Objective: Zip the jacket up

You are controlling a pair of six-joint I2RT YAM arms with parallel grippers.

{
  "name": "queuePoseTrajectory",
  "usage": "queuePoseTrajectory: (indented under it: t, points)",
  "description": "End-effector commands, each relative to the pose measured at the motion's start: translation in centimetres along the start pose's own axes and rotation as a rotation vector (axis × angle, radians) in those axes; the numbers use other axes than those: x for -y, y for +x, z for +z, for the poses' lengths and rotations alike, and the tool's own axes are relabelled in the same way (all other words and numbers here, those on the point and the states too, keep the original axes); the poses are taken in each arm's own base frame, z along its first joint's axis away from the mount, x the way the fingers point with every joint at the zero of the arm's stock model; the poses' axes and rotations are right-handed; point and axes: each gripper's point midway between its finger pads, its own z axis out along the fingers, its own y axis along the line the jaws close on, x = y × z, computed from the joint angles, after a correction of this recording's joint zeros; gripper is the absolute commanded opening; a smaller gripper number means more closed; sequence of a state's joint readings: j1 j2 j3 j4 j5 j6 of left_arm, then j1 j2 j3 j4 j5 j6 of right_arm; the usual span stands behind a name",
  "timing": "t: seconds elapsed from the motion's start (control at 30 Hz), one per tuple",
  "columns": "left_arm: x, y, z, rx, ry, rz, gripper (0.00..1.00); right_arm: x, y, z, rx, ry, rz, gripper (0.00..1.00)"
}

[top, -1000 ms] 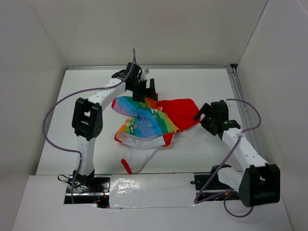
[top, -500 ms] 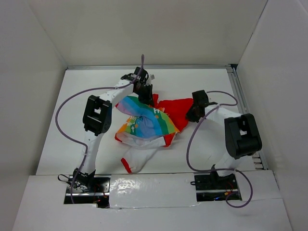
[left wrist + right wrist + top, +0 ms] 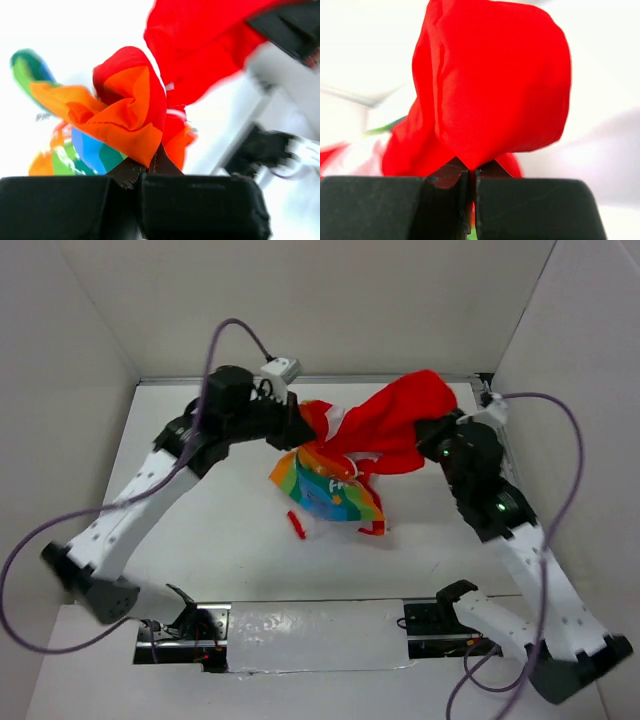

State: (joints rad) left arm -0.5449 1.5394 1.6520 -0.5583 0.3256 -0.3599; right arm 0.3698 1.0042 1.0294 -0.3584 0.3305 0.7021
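Note:
The jacket (image 3: 345, 455) hangs lifted off the table between both arms, its red hood bunched at the upper right and its rainbow-striped front drooping below the middle. My left gripper (image 3: 296, 428) is shut on the orange and red edge of the rainbow front (image 3: 131, 115); the cloth rises straight out of my closed jaws (image 3: 148, 167). My right gripper (image 3: 432, 432) is shut on the red hood fabric (image 3: 495, 80), pinched between the jaws (image 3: 472, 169). A red cuff (image 3: 296, 525) dangles under the jacket. The zipper is hidden in the folds.
White walls enclose the table (image 3: 200, 530) on the left, back and right. A metal rail (image 3: 500, 455) runs along the right edge. The arm bases and a shiny plate (image 3: 315, 630) sit at the near edge. Purple cables loop off both arms.
Both grippers closed on the jacket and raised it from the table. It was lying flat and crumpled before; now it hangs stretched between the two arms, shifted toward the back right.

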Motion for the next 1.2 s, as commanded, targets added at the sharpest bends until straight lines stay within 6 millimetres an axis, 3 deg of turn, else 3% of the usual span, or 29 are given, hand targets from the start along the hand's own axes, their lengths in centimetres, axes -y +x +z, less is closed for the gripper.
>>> queuePoseTrajectory:
  t: [0.0, 0.03, 0.07, 0.13, 0.17, 0.2, 0.23, 0.27, 0.33, 0.37, 0.47, 0.57, 0.63, 0.67, 0.7, 0.73, 0.77, 0.8, 0.83, 0.87, 0.9, 0.93, 0.97, 1.0, 1.03, 1.07, 1.1, 1.13, 1.17]
  points:
    - [6.1, -3.6, -8.5, 0.252, 0.099, 0.154, 0.0, -2.5, -8.1, -8.1, 0.225, -0.101, -0.021, 0.0]
    - [6.9, -3.3, -9.9, 0.274, 0.119, 0.168, 0.0, -3.5, -9.8, -11.0, 0.265, -0.175, -0.013, 0.0]
    - [9.1, -4.1, -13.6, 0.363, 0.166, 0.206, 0.0, -4.9, -11.8, -13.5, 0.304, -0.246, -0.028, 0.0]
    - [10.9, -4.1, -16.5, 0.42, 0.222, 0.234, 0.0, -6.8, -13.7, -17.2, 0.34, -0.376, -0.07, 0.0]
    - [12.4, -3.9, -19.1, 0.467, 0.263, 0.257, 0.0, -7.4, -14.5, -18.5, 0.352, -0.411, -0.076, 0.0]
    - [13.0, -3.9, -20.3, 0.489, 0.278, 0.26, 0.0, -8.4, -16.7, -21.1, 0.399, -0.463, -0.071, 0.0]
    - [13.8, -3.7, -21.2, 0.493, 0.315, 0.272, 0.0, -9.3, -17.3, -21.8, 0.398, -0.493, -0.088, 0.0]
    - [14.3, -3.5, -22.4, 0.499, 0.334, 0.261, 0.0, -9.5, -19.0, -24.0, 0.427, -0.512, -0.078, 0.0]
    - [14.6, -3.2, -22.9, 0.487, 0.347, 0.243, 0.0, -10.4, -19.8, -23.9, 0.423, -0.511, -0.091, 0.0]
    - [14.5, -3.2, -22.9, 0.475, 0.336, 0.211, 0.0, -10.6, -21.0, -25.1, 0.45, -0.514, -0.079, 0.0]
    - [13.4, -3.4, -21.8, 0.461, 0.283, 0.123, 0.0, -11.1, -21.8, -23.3, 0.44, -0.446, -0.074, 0.0]
    - [9.8, -3.8, -18.1, 0.431, 0.11, -0.031, 0.0, -12.0, -20.0, -17.5, 0.349, -0.341, -0.103, 0.0]
    - [6.5, -2.7, -14.2, 0.343, -0.038, -0.149, 0.0, -12.1, -18.1, -14.2, 0.281, -0.29, -0.121, 0.0]
    - [4.8, -1.2, -12.1, 0.285, -0.087, -0.185, 0.0, -12.5, -16.2, -10.7, 0.212, -0.253, -0.15, 0.0]
    - [4.1, -0.9, -10.6, 0.262, -0.083, -0.2, 0.0, -12.1, -15.3, -8.7, 0.177, -0.22, -0.145, 0.0]
    - [1.2, -0.1, -8.0, 0.21, -0.121, -0.266, 0.0, -11.7, -13.4, -6.1, 0.12, -0.19, -0.156, 0.0]
    - [0.1, 1.8, -5.9, 0.127, -0.088, -0.313, 0.0, -11.3, -10.7, -2.3, 0.034, -0.15, -0.173, 0.0]
    - [-1.8, 2.2, -4.3, 0.112, -0.115, -0.354, 0.0, -10.4, -9.5, 0.0, -0.002, -0.109, -0.156, 0.0]
    - [-6.1, 3.7, -1.5, 0.057, -0.219, -0.467, 0.0, -9.4, -6.5, 4.2, -0.078, -0.057, -0.161, 0.0]
    - [-7.8, 4.3, -0.3, 0.025, -0.245, -0.505, 0.0, -9.2, -4.6, 6.2, -0.144, -0.06, -0.15, 0.0]
    - [-11.5, 6.3, 2.5, -0.056, -0.297, -0.57, 0.13, -9.5, -4.4, 8.0, -0.16, -0.062, -0.13, 0.06]
    - [-11.5, 5.6, 3.7, -0.088, -0.227, -0.585, 0.19, -8.2, -1.0, 12.2, -0.242, -0.007, -0.152, 0.08]
    - [-14.2, 7.2, 6.1, -0.153, -0.234, -0.627, 0.49, -9.8, -2.0, 13.7, -0.219, -0.027, -0.149, 0.11]
    - [-14.6, 5.7, 7.0, -0.138, -0.207, -0.616, 0.56, -9.3, -0.9, 15.0, -0.262, 0.006, -0.166, 0.19]
    - [-15.3, 5.8, 7.8, -0.155, -0.209, -0.624, 0.67, -7.9, 2.4, 18.3, -0.336, 0.054, -0.195, 0.25]
    - [-15.9, 5.6, 8.4, -0.161, -0.209, -0.625, 0.74, -8.0, 2.8, 19.4, -0.35, 0.062, -0.199, 0.31]
    - [-16.7, 5.2, 9.1, -0.165, -0.219, -0.611, 0.83, -8.2, 3.0, 20.4, -0.355, 0.061, -0.212, 0.54]
    - [-17.0, 5.0, 9.3, -0.163, -0.223, -0.602, 0.99, -8.4, 2.8, 20.5, -0.353, 0.054, -0.213, 0.66]
    - [-16.9, 4.4, 9.0, -0.149, -0.202, -0.574, 0.99, -8.7, 2.6, 20.0, -0.352, 0.024, -0.213, 0.89]
